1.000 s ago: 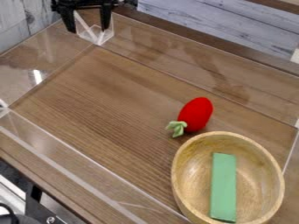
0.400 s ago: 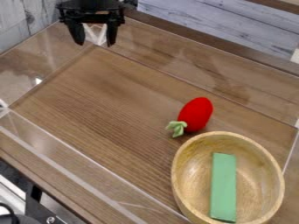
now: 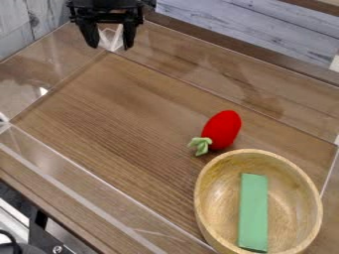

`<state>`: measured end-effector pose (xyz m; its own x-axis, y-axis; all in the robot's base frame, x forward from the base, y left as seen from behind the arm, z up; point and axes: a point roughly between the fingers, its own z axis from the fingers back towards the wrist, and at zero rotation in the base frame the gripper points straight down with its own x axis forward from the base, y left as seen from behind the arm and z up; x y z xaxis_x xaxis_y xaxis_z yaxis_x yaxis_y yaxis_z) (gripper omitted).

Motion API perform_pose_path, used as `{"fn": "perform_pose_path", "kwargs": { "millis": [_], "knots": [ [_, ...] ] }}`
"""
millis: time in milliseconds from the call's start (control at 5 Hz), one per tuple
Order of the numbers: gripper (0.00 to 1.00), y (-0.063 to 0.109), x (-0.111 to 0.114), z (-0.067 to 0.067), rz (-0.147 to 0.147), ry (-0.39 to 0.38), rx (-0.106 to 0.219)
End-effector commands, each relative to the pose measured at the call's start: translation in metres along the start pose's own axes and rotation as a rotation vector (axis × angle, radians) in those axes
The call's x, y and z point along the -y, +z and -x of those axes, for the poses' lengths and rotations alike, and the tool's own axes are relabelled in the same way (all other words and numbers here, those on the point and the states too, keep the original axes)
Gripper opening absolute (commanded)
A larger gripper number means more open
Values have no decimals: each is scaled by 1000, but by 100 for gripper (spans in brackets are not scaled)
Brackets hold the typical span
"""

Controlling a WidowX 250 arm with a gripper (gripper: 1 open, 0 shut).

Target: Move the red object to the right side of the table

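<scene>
Hovering with jaws spread and empty, the gripper [image 3: 109, 40] sits well apart from the red toy strawberry [image 3: 221, 126], which lies just beyond the wooden bowl [image 3: 212, 198]. Strawberry looks light, glossy, probably slippery; pinch across its middle, not the green stem [image 3: 200, 146].

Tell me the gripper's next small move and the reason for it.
Probably travel toward the red object and line up above it. The gripper is open and empty at the table's far corner, well away from the fruit lying beside the bowl.
</scene>
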<state>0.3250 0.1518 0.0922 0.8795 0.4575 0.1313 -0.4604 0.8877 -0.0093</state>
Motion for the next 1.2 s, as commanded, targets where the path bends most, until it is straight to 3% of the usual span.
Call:
{"fn": "perform_pose_path", "kwargs": {
  "millis": [0, 400, 800, 1000],
  "knots": [
    [100, 9, 8, -15, 9, -31, 72],
    [100, 23, 5, -10, -20, 247, 86],
    [100, 30, 0, -19, -15, 218, 109],
    [100, 30, 2, -22, -27, 213, 112]
  ]
}}
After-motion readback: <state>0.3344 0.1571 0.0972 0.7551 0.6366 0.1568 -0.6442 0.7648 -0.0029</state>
